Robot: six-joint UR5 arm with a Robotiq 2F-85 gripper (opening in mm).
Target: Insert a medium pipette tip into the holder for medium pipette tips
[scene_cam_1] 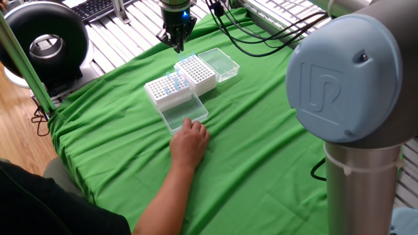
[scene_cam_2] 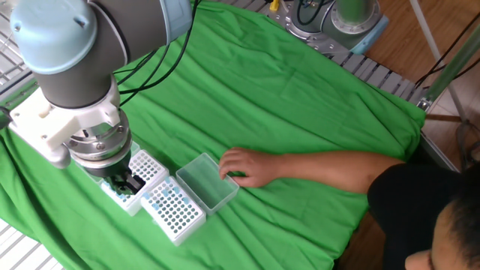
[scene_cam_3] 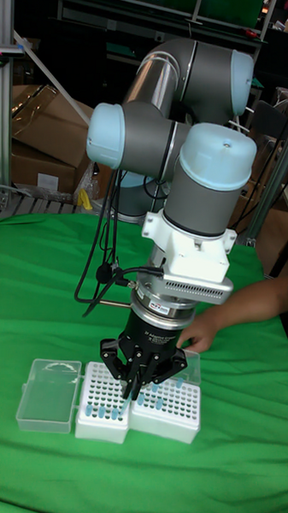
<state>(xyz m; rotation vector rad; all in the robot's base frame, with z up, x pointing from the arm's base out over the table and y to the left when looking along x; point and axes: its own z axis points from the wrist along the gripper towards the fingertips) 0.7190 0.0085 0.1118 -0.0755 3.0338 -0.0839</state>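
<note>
The holder for medium pipette tips (scene_cam_1: 195, 72) is the taller white block with a dense grid of holes, and its clear lid (scene_cam_1: 223, 62) lies open behind it. It also shows under the arm (scene_cam_2: 142, 171) and at lower left (scene_cam_3: 101, 403). My gripper (scene_cam_1: 177, 46) hangs above this holder, a little over its far side, pointing straight down. Its fingers (scene_cam_3: 131, 383) are drawn together to a point. Whether a medium pipette tip sits between them is too small to make out. The gripper body (scene_cam_2: 124, 180) hides part of the holder.
A second white rack (scene_cam_1: 166, 91) with blue tips stands beside the holder, its clear lid (scene_cam_1: 184, 112) open toward the front. A person's hand (scene_cam_1: 190, 142) rests on the green cloth touching that lid, the forearm (scene_cam_2: 322, 165) reaching in. Black cables (scene_cam_1: 261, 29) run behind.
</note>
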